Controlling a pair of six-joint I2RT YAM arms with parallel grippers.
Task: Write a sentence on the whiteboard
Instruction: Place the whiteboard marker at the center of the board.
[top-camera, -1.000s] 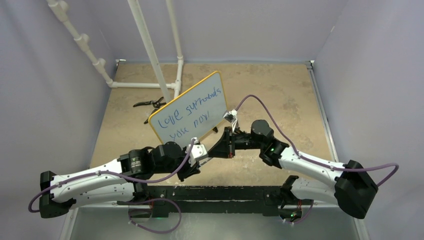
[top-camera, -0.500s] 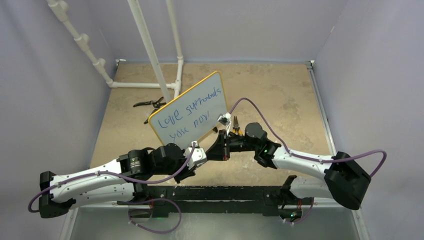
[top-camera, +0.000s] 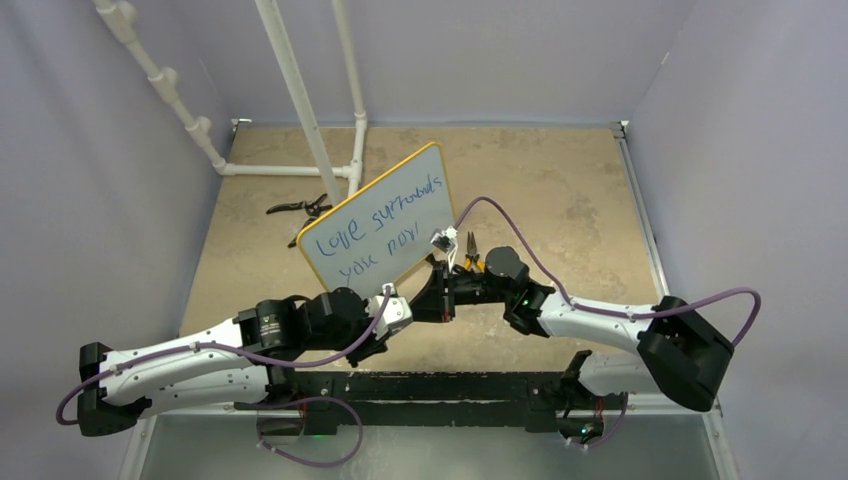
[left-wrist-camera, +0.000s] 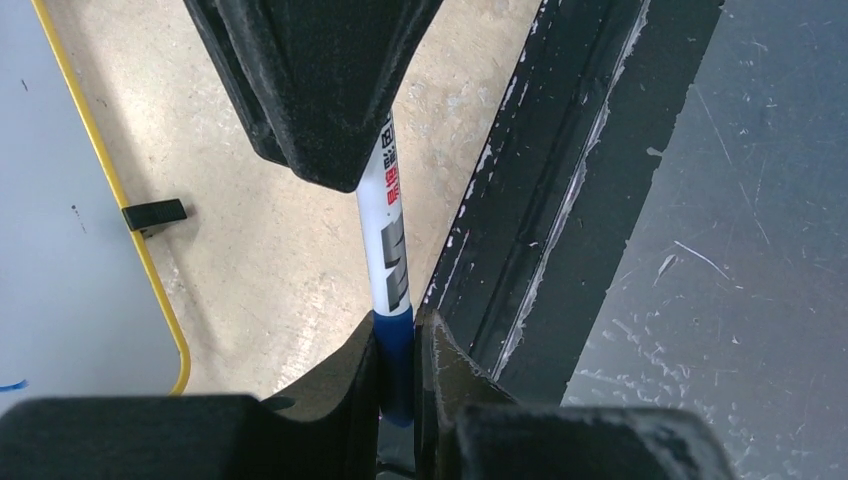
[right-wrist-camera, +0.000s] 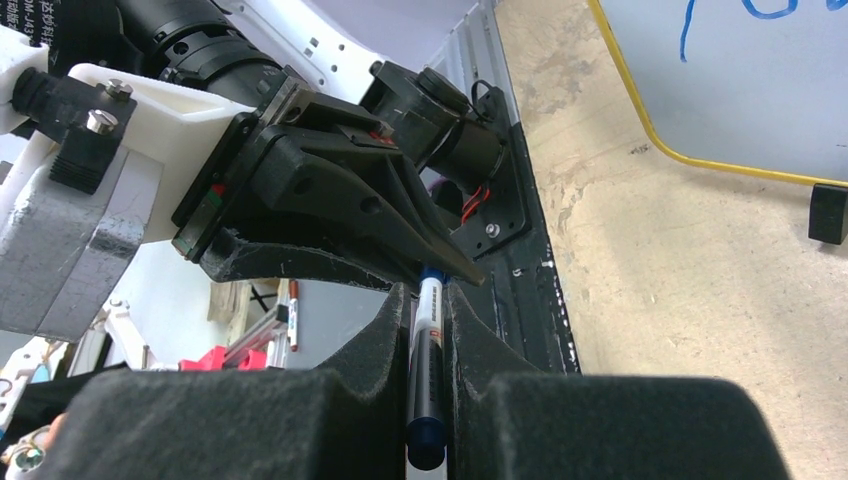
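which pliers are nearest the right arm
The orange-handled pliers just right of the whiteboard; the dark pliers lie farther off, behind the board's left end.

Left arm (top-camera: 190, 360): stretched low across the front, reaching right toward centre.
Right arm (top-camera: 600, 322): stretched low, reaching left toward centre.
Left gripper (left-wrist-camera: 398, 365): clamped on marker (left-wrist-camera: 388, 250).
Right gripper (right-wrist-camera: 426, 320): clamped on same marker, fingertips meeting left gripper's.

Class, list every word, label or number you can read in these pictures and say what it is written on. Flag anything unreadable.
"Love surrounds / you now": blue handwritten sentence on the yellow-framed grey-white whiteboard.
Red and black print on the white-barrelled blue marker: too blurred to read.
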